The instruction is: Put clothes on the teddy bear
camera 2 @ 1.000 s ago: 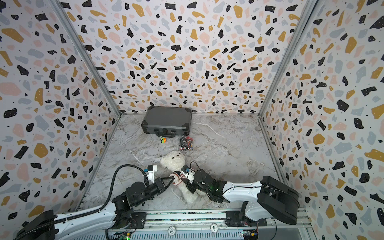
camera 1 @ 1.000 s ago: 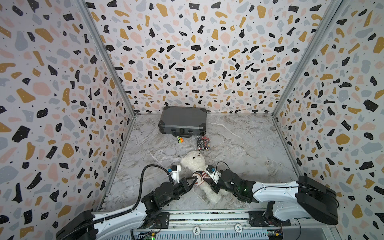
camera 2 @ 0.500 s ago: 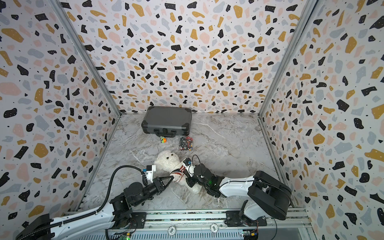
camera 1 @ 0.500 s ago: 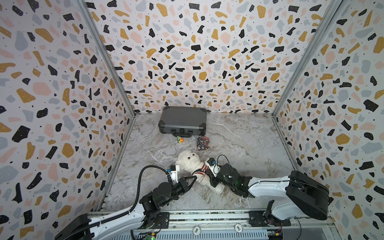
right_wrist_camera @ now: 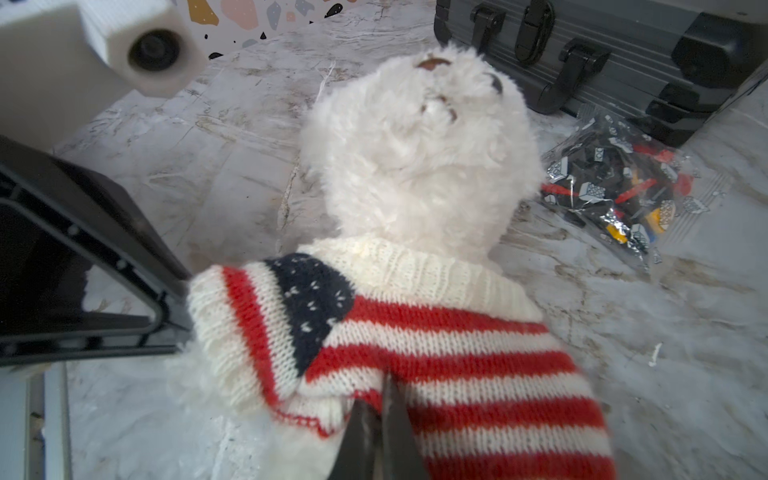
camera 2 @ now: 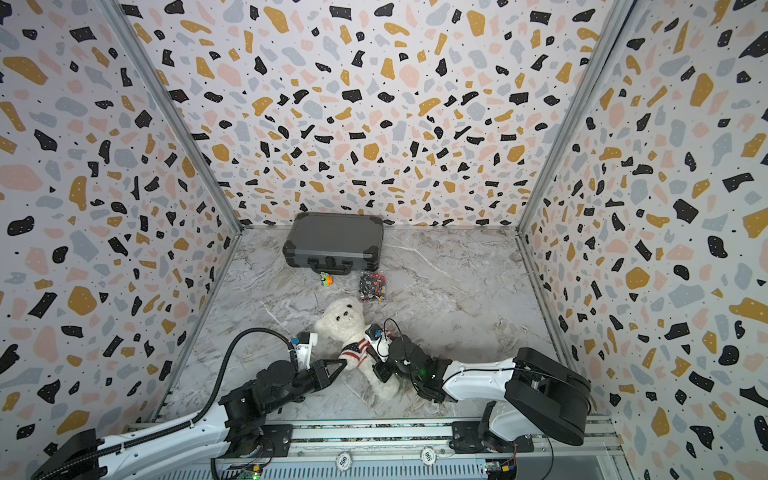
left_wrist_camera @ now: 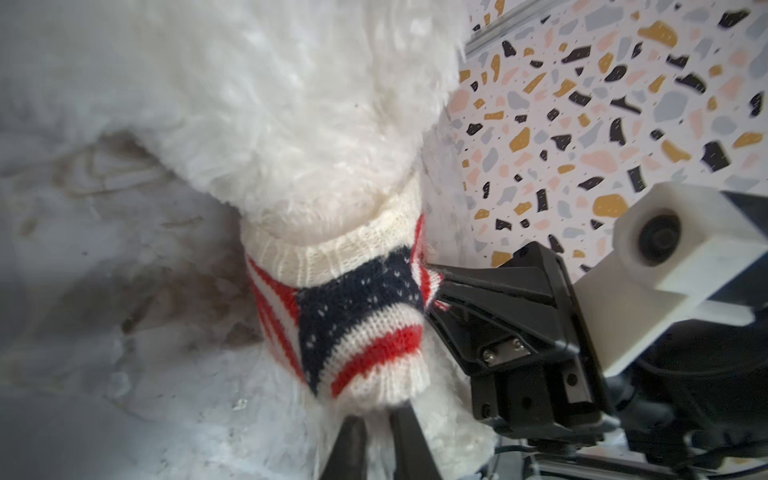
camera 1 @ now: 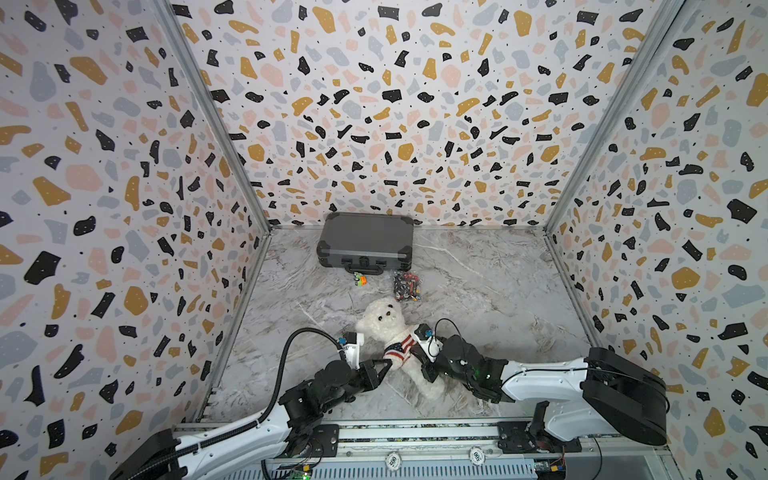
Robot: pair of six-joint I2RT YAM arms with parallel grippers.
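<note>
The teddy bear [camera 1: 384, 318] is fluffy white with dark eyes and nose. Its knitted sweater [right_wrist_camera: 457, 353] has a cream collar, red and white stripes, and a navy patch flecked white. The counter [camera 1: 498, 291] is pale grey marble with darker veins. The case [camera 1: 365, 239] at its back edge is dark grey with black corners and latches. The walls [camera 1: 374, 104] show black, ochre, pink and grey-blue chips on white. The left pincer [left_wrist_camera: 376, 415] and right pincer [right_wrist_camera: 380, 399] are black.
</note>
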